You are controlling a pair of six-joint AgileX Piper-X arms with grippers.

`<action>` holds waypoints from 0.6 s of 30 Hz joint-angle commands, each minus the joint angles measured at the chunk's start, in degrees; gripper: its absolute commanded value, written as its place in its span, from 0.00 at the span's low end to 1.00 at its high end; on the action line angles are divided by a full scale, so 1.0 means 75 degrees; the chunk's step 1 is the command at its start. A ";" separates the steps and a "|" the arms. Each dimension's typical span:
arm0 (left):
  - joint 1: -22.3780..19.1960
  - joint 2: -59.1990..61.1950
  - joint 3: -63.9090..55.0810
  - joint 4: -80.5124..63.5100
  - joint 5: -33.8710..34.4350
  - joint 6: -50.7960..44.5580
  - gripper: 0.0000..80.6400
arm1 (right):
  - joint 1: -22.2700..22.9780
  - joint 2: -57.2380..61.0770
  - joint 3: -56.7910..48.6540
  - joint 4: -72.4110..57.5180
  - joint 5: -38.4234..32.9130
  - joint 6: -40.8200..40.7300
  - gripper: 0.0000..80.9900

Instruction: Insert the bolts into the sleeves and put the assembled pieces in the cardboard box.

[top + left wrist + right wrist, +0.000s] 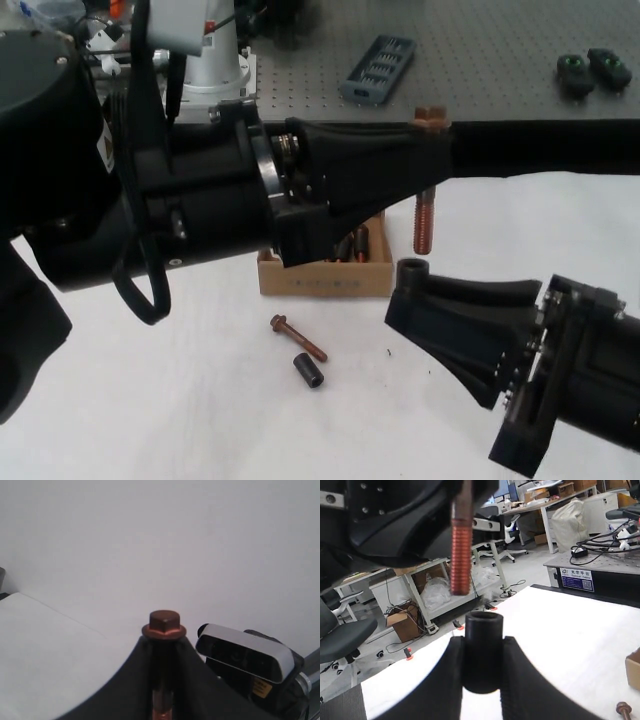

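Note:
My left gripper (pixel 432 150) is shut on a copper bolt (pixel 426 215), held upright with its head up and its thread pointing down. Its hex head (pixel 163 624) sticks out above the fingers (pixel 125 680). My right gripper (pixel 412 280) is shut on a black sleeve (pixel 412 268), open end up. In the right wrist view the bolt's thread (pixel 461 555) hangs just above the sleeve (pixel 482 647), slightly off to one side of its bore and apart from it. The cardboard box (pixel 325 277), holding some pieces, stands behind, partly hidden by the left arm.
A loose bolt (pixel 297 337) and a loose black sleeve (pixel 309 370) lie on the white cloth (pixel 200 400) in front of the box. A grey-blue rack (pixel 378 65) and two black parts (pixel 595 68) sit on the perforated bench at the back.

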 commanded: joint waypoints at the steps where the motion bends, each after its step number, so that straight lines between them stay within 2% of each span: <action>1: 0.0012 -0.0096 -0.0042 -0.0142 0.0220 -0.0217 0.01 | -0.0025 -0.0048 -0.0117 -0.0227 -0.0065 0.0028 0.04; 11: 0.0012 -0.0096 -0.0042 0.0196 0.0220 -0.0117 0.01 | -0.0025 -0.0045 -0.0131 -0.0287 -0.0840 0.0063 0.04; 18: 0.0012 -0.0096 -0.0036 0.0200 0.0220 -0.0099 0.01 | -0.0025 -0.0045 -0.0131 -0.0223 -0.0622 0.0059 0.04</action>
